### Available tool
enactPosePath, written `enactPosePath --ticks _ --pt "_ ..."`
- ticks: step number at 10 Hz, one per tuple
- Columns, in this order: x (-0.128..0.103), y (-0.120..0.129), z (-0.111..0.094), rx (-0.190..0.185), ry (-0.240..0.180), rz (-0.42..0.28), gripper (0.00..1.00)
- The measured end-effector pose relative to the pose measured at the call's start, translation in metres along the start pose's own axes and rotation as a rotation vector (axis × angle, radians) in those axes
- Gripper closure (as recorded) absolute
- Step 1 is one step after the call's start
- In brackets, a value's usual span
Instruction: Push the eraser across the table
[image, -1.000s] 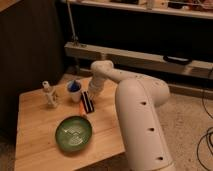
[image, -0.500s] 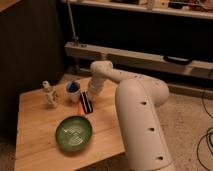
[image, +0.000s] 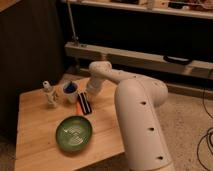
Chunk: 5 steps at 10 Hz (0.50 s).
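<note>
- One white arm (image: 135, 105) reaches from lower right to frame center, its gripper (image: 90, 95) low over the table (image: 35, 145), right at the eraser's far end.
- Eraser (image: 85, 103) lies flat mid-table, beside an orange marker (image: 78, 104).
- Cup (image: 70, 91) and figurine (image: 48, 93) stand left; green bowl (image: 74, 132) below.

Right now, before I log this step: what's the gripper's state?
Gripper: down at the table, right by the eraser, beside the white cup. Open or closed: cannot be told. No visible hold on anything.
</note>
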Motion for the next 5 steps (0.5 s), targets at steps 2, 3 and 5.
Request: enactPosePath --ticks 2,3,5 --pt "0.000 -0.004 0.000 0.002 -0.004 0.004 1.00" --pt "0.001 0.002 0.002 -0.003 -0.003 -0.013 1.00" --pt "0.006 0.031 0.015 -0.021 0.000 -0.072 1.00"
